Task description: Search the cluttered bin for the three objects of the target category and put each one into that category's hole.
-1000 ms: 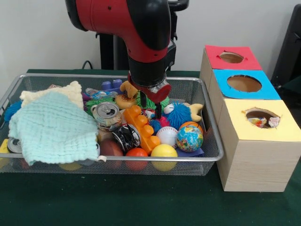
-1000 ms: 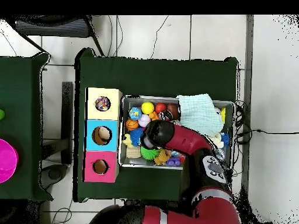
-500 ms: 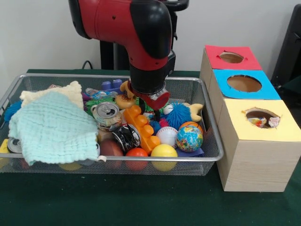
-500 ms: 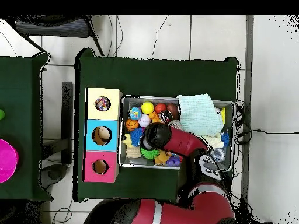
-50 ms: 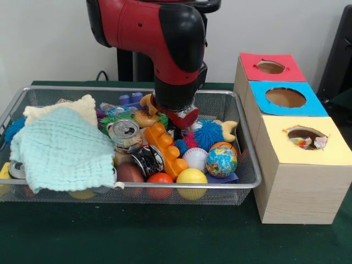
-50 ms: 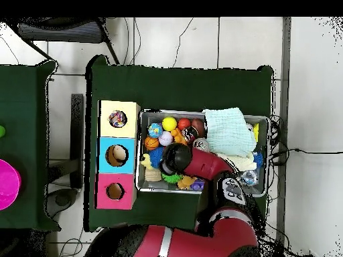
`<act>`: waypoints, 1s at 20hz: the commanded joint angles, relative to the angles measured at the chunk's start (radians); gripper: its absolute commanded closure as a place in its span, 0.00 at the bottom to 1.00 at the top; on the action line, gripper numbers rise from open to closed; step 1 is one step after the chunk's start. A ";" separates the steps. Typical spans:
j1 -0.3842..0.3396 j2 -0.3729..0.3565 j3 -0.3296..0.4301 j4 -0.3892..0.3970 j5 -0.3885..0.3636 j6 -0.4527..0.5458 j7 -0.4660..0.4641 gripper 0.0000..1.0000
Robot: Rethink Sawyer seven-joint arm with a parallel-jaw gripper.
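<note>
The wire bin is where my target has to be, and the tool has just gone down into it. A second ago it was already among the toys, a little higher; now its red body sits low over the pile towards the bin's back edge, right of centre, and the tip is buried in the clutter. It has been told to close, but I cannot tell whether it holds anything.

It has sunk between the orange toy block and the blue spiky ball, with a pink spiky ball just in front. I judge a crumpled wrapper between them is the pick — the yellow-topped box already shows colourful crumpled wrappers in its hole, so wrappers seem to be the category.

The baseball and globe ball lie untouched near the front right corner. The pale green cloth covers the left end — it may hide more.
</note>
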 commanded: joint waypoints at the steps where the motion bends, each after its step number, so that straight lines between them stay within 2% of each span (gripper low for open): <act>1: 0.030 0.061 -0.003 -0.019 -0.034 0.022 0.081 1.00; 4: 0.035 0.016 0.002 0.006 -0.014 -0.001 0.097 1.00; 9: 0.034 -0.073 0.037 0.054 0.017 0.015 0.099 1.00; 12: 0.008 -0.112 0.082 0.087 0.033 -0.025 0.089 1.00; 15: -0.013 -0.180 0.143 0.112 0.064 -0.022 0.077 1.00; 20: -0.034 -0.225 0.190 0.145 0.082 -0.038 0.073 1.00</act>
